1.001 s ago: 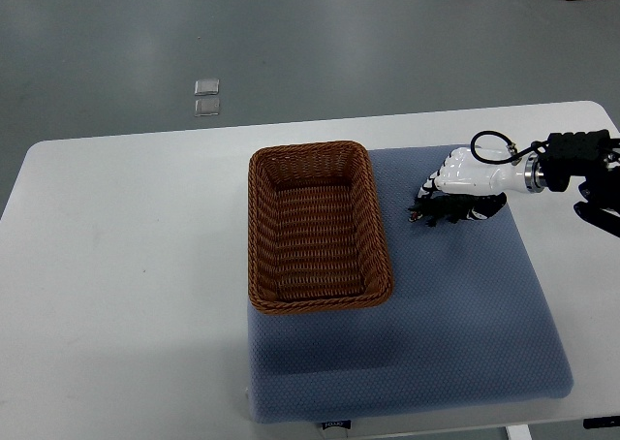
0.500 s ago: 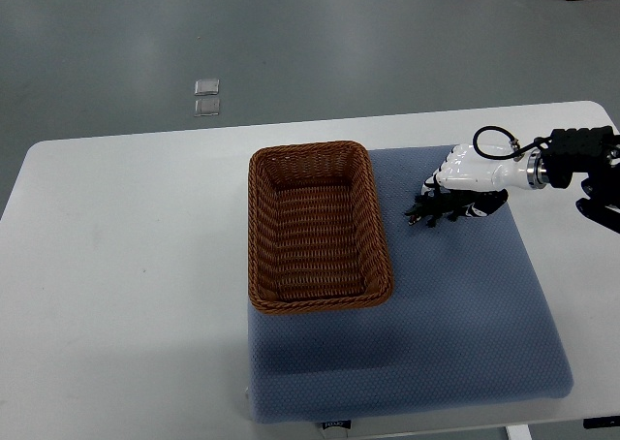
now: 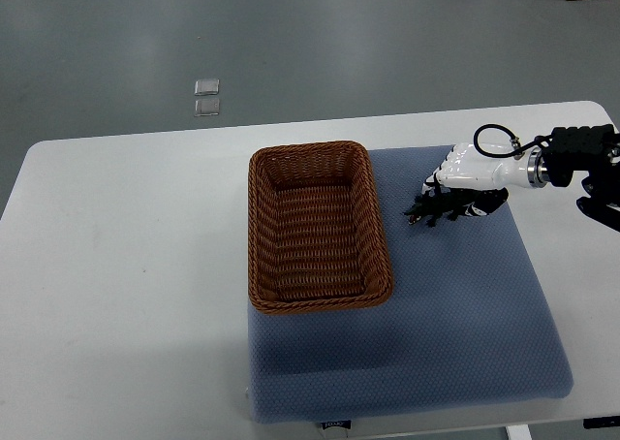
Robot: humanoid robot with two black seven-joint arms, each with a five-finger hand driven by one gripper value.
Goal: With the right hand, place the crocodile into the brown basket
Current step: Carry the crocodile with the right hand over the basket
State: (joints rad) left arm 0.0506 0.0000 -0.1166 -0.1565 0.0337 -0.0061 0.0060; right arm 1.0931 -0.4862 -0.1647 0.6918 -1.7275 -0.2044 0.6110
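Right of the brown basket (image 3: 310, 152), over the blue mat (image 3: 455, 314), the right hand (image 3: 470, 172) reaches in knuckles-up, fingers (image 3: 444, 178) curled around the dark crocodile (image 3: 431, 210).

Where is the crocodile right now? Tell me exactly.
Top view, right side: the crocodile is over the blue mat under the right hand, whose fingers curl onto it, just right of the brown basket and outside it.

White table (image 3: 126, 256) on grey floor (image 3: 291, 43)
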